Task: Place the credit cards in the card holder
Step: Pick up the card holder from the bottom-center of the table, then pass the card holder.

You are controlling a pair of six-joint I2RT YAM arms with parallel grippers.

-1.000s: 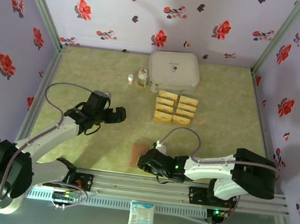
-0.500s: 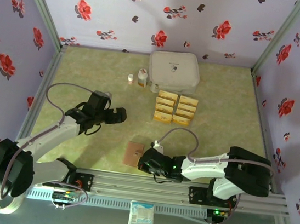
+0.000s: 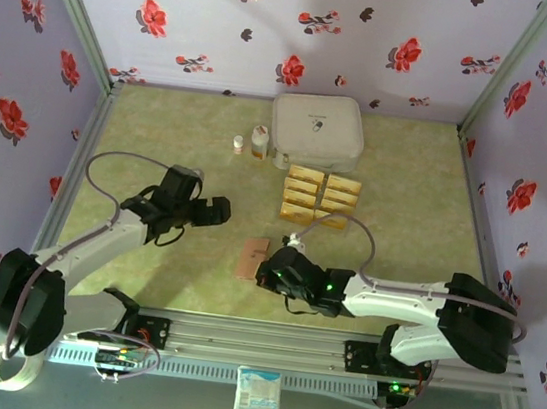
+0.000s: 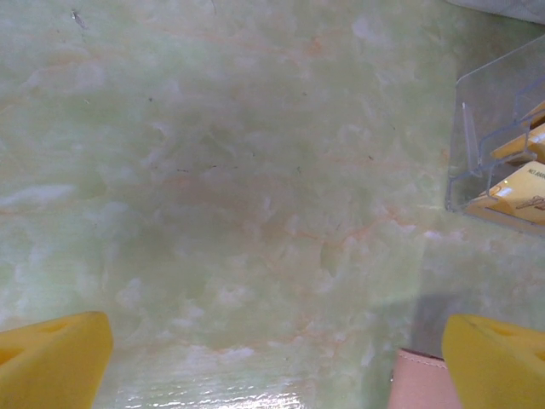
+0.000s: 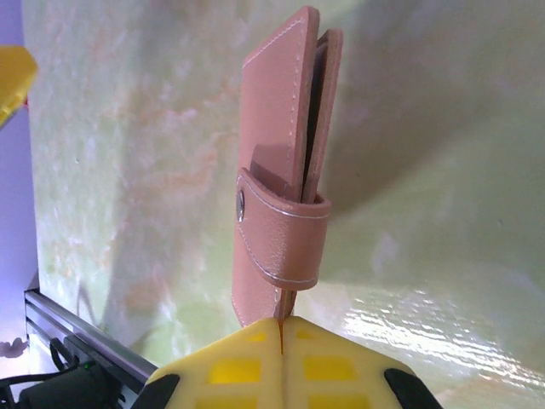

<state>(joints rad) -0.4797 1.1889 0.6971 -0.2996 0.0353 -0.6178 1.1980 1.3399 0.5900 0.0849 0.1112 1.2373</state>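
The card holder (image 5: 285, 170), a reddish-brown leather wallet with a snap strap, is raised on edge off the table. My right gripper (image 5: 281, 328) is shut on its near edge, and from above the holder (image 3: 253, 258) sticks out left of that gripper (image 3: 267, 269). The credit cards (image 3: 320, 199), golden-yellow, sit in a clear slotted rack behind it. My left gripper (image 3: 214, 209) hovers open over bare table, a short way left of the holder. Its yellow fingertips (image 4: 51, 358) stand wide apart, with a corner of the holder (image 4: 421, 382) by the right one and cards (image 4: 524, 192) at the right edge.
A large white zip case (image 3: 317, 130) lies at the back, just behind the rack (image 4: 502, 145). Two small bottles (image 3: 258, 142) stand to its left. Flowered walls close off three sides, and the arms' rail (image 3: 265, 343) runs along the near edge.
My right gripper has shut on the card holder, tipped it up on edge, and carried it away from the near rail toward the table's middle. The left arm has stayed in place.
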